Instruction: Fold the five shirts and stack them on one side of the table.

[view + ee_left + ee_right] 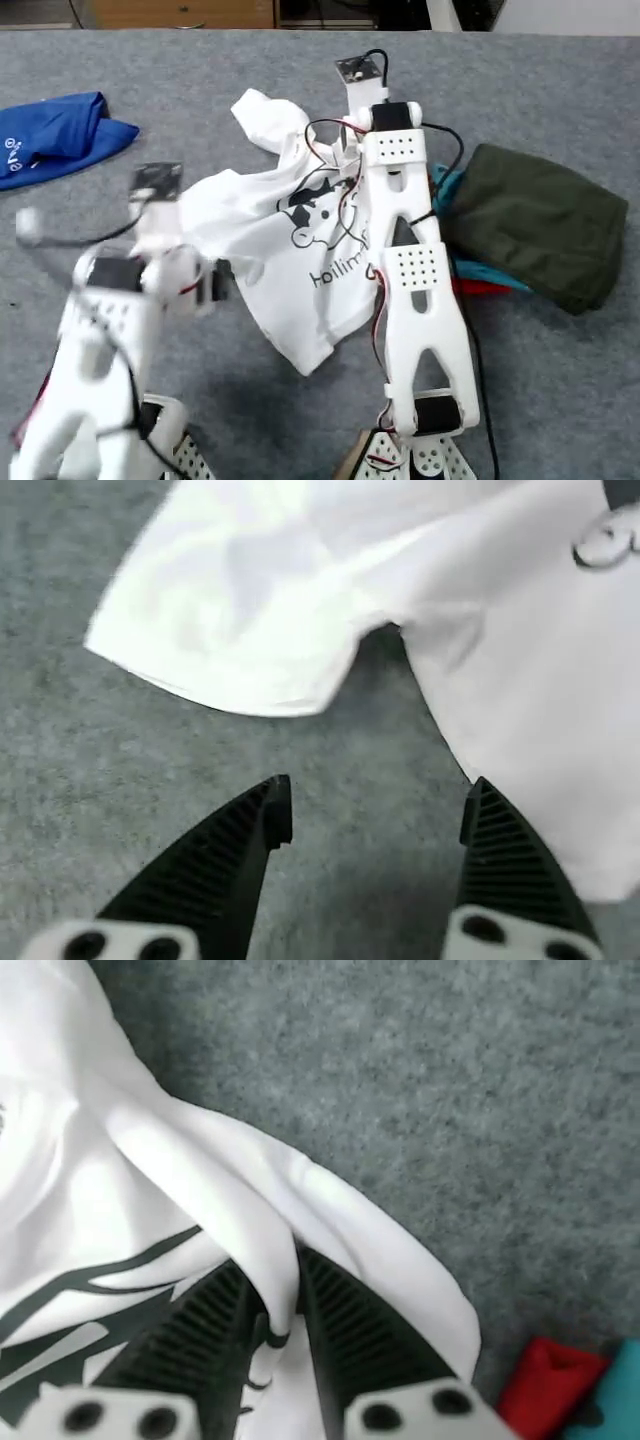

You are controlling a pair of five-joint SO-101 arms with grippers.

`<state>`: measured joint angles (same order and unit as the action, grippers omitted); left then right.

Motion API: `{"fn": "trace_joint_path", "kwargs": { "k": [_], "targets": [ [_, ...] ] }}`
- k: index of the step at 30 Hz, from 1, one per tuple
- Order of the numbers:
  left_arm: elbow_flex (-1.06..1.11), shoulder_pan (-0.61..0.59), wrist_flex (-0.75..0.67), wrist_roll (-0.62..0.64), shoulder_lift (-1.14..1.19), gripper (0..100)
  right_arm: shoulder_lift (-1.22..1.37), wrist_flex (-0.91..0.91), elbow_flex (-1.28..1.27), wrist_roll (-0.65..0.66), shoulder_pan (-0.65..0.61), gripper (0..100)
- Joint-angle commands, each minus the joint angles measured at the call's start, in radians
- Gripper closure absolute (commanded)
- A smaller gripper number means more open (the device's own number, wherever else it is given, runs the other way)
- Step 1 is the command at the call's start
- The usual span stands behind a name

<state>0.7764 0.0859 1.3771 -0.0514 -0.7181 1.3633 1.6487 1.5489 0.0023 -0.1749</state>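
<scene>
1 white printed shirt (270,230) lies rumpled mid-table (560,90). The right gripper (280,1260) is clamped on a fold of it. The left gripper (378,790) hangs with fingers spread beside its sleeve. A folded olive shirt (540,225) tops the stack on the right side, and a blue shirt (55,135) lies far left.

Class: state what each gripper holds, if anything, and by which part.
The right gripper pinches a raised fold of the white shirt, beside its print. The left gripper is open, holding nothing.

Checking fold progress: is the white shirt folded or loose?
Not folded: the white shirt lies rumpled and half spread, a ridge of cloth pinched in the right gripper.
</scene>
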Motion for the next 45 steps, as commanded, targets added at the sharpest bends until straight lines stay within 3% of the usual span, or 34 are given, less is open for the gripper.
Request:
{"fn": "trace_joint_path", "kwargs": {
  "k": [1, 6, 9, 14, 18, 23, 28, 34, 37, 40, 45],
  "targets": [
    [-0.190, 0.147, 0.120, 0.066, 0.196, 72, -0.005, -0.017, 0.012, -0.012, 0.045, 99.4],
    [-0.187, 0.361, 0.155, 0.086, 0.329, 72, -0.007, -0.017, 0.012, -0.012, 0.048, 99.4],
    [-0.126, 0.430, 0.083, 0.086, 0.374, 72, -0.007, -0.017, 0.012, -0.012, 0.047, 99.4],
    [-0.081, 0.437, -0.071, 0.135, 0.424, 72, -0.007, -0.011, 0.012, -0.011, 0.047, 99.4],
    [-0.083, 0.437, -0.121, 0.215, 0.456, 72, -0.007, -0.011, 0.012, -0.011, 0.047, 99.4],
    [-0.058, 0.454, -0.153, 0.221, 0.521, 72, -0.005, -0.011, 0.012, -0.008, 0.045, 99.4],
    [-0.014, 0.485, -0.288, 0.284, 0.673, 72, -0.004, -0.011, 0.012, -0.008, 0.047, 99.4],
    [-0.130, 0.485, -0.247, 0.288, 0.803, 73, -0.004, -0.011, 0.012, -0.006, 0.045, 99.4],
    [-0.161, 0.479, -0.245, 0.285, 0.839, 80, -0.004, -0.011, 0.012, -0.006, 0.044, 99.4],
    [-0.186, 0.485, -0.247, 0.285, 0.869, 98, -0.004, -0.009, 0.012, -0.006, 0.042, 99.4],
    [-0.186, 0.445, -0.244, 0.269, 0.886, 98, -0.010, 0.029, 0.022, 0.054, 0.028, 99.4]
  ]
}}
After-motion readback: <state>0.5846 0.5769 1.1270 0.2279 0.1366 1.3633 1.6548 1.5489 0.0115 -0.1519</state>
